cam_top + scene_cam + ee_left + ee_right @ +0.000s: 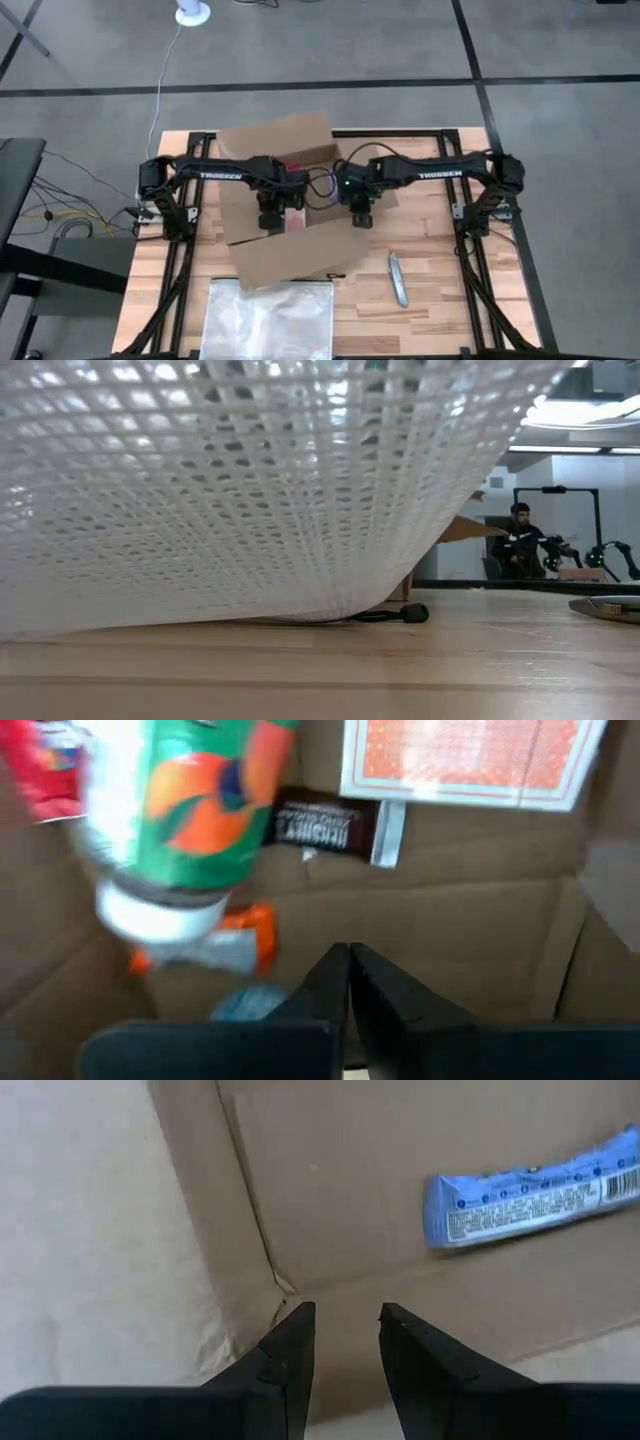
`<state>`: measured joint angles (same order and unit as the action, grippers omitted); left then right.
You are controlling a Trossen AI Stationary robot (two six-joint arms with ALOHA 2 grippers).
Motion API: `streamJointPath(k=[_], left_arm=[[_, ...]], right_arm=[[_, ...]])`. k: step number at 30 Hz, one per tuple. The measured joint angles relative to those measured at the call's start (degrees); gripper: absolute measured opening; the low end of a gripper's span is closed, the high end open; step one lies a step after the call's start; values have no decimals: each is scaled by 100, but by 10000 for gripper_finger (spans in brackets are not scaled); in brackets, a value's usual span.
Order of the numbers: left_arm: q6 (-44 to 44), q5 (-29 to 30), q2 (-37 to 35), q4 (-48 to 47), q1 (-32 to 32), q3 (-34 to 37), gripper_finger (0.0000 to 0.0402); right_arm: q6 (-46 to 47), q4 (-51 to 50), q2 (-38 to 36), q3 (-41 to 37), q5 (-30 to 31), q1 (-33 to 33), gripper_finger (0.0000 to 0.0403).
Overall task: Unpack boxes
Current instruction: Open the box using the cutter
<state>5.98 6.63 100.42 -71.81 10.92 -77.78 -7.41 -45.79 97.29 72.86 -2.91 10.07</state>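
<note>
Both grippers down inside the open box (290, 200) at table centre, flaps spread near and far.

Left gripper (349, 982) over box's left half, jaws pressed together, holding nothing; needs opening before dropping on anything. Right gripper (346, 1342) over right half, jaws slightly spread, empty, aimed at a bare inner corner. Best next: spread left jaws, go for the green-orange tube (185, 815) across its width, lift straight up clear of flaps. Right should shift toward the blue wrapper (535, 1198), pinch on the edges since it lies flat. Dark bar wrapper (325, 825) seems to read "HERSHEY'S", blurred; orange-patterned card pack (465, 760) beside it. Blue wrapper has barcode, text unreadable. Arms marked "TROSSEN". Clear zip bag (268, 318) and folding knife (398, 278) near side.
</note>
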Motion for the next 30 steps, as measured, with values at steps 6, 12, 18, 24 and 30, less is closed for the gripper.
streamJointPath(k=[6,12,18,24,30], left_arm=[[-307,223,-5,-745,-2,-559,0],[-587,414,-7,-1224,-4,-1032,0],[-750,607,-9,-1586,0,-1660,0],[-892,725,-9,-1863,2,-2014,0],[-1184,751,-143,-1941,4,-2124,0]], right_arm=[[-70,-402,-166,5,207,233,102],[107,-960,-284,14,301,383,102],[176,-1471,-303,4,611,446,102],[282,-1824,-371,-3,638,485,102],[566,-2458,-644,-39,787,544,102]])
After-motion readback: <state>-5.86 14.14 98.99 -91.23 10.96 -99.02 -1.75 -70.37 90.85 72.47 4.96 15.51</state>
